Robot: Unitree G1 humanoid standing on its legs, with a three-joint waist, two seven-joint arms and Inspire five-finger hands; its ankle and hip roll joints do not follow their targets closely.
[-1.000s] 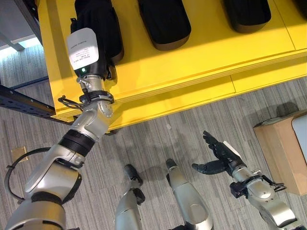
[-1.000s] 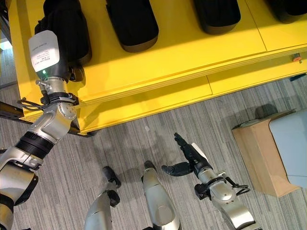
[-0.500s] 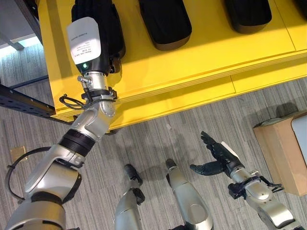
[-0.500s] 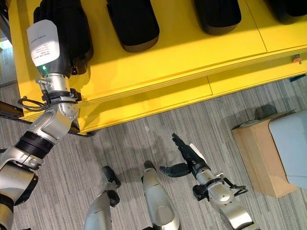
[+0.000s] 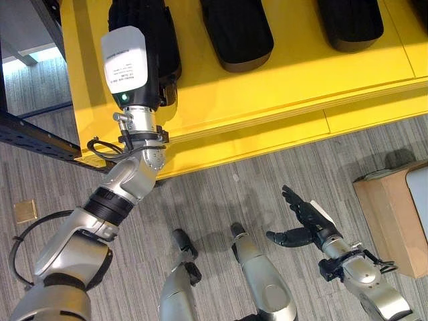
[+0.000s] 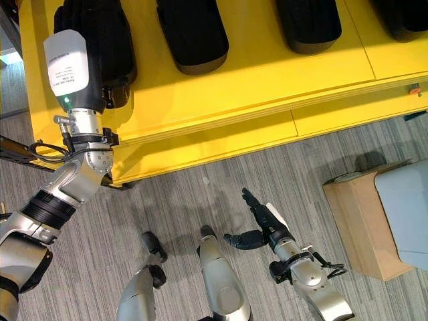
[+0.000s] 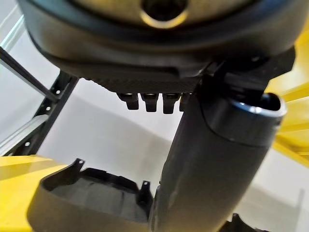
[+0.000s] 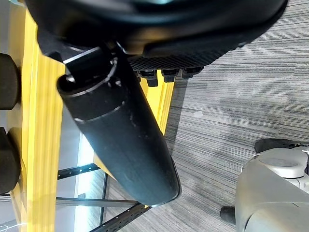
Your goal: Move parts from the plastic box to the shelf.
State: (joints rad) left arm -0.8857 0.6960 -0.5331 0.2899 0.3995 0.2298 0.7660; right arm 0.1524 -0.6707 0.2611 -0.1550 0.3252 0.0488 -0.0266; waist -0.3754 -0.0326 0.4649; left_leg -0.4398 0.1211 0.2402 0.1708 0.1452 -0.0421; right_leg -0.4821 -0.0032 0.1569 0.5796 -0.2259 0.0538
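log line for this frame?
left hand | over leftmost black part on yellow shelf | right hand | open, empty, above floor

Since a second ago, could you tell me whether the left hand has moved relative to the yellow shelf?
Yes. The left hand has pushed further in over the yellow shelf, away from the shelf's front edge, along the black part lying there.
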